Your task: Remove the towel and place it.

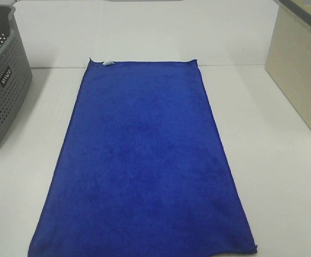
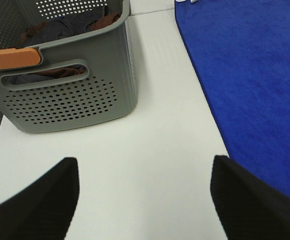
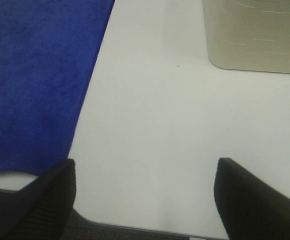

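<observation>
The royal-blue towel (image 1: 142,160) lies spread flat on the white table (image 1: 273,160), running from the far middle to the near edge, with a small pale tag (image 1: 106,62) at its far left corner. The exterior view shows neither arm. Over bare table between the grey basket (image 2: 70,95) and the towel's (image 2: 250,85) left edge, my left gripper (image 2: 145,197) hangs open and empty. My right gripper (image 3: 145,197) is open and empty too, above the table's near edge just right of the towel (image 3: 35,80).
A grey perforated basket (image 1: 0,80) stands at the far left, holding dark clothes (image 2: 65,30); an orange piece (image 2: 10,58) lies on its rim. A beige bin (image 1: 300,69) stands at the far right, seen also as the beige bin (image 3: 255,35) in the right wrist view.
</observation>
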`<state>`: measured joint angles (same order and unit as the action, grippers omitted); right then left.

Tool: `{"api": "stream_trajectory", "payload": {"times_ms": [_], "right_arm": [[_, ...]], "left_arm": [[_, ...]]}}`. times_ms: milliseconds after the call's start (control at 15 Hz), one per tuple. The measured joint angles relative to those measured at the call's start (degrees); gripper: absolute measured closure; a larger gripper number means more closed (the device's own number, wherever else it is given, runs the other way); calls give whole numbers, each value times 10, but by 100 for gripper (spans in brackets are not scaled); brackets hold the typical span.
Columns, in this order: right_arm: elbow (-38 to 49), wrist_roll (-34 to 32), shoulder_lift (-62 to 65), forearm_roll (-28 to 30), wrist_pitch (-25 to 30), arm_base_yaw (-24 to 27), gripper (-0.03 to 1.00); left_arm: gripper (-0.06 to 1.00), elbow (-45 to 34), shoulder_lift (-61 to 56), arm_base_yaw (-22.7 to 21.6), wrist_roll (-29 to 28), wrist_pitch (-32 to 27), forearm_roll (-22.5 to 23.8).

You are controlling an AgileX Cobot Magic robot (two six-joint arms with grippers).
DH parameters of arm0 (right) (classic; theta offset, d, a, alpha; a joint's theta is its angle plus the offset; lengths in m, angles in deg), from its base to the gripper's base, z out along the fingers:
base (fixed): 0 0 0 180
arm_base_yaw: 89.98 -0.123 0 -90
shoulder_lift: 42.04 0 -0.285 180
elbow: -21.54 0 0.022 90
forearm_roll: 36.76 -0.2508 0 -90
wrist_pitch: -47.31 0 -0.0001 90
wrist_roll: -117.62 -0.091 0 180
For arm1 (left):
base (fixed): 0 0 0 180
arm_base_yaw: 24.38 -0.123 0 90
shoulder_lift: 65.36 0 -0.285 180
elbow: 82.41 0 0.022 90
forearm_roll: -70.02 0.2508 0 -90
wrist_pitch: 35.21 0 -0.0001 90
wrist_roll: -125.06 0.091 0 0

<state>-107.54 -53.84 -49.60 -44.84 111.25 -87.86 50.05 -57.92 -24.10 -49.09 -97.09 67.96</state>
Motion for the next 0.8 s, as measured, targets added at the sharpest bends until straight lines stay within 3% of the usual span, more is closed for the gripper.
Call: {"api": "stream_trajectory", "payload": {"times_ms": [800], "right_arm": [[0,0,0,-1,0,0,22]], "left_arm": [[25,0,0,0,0,0,-1]]}}
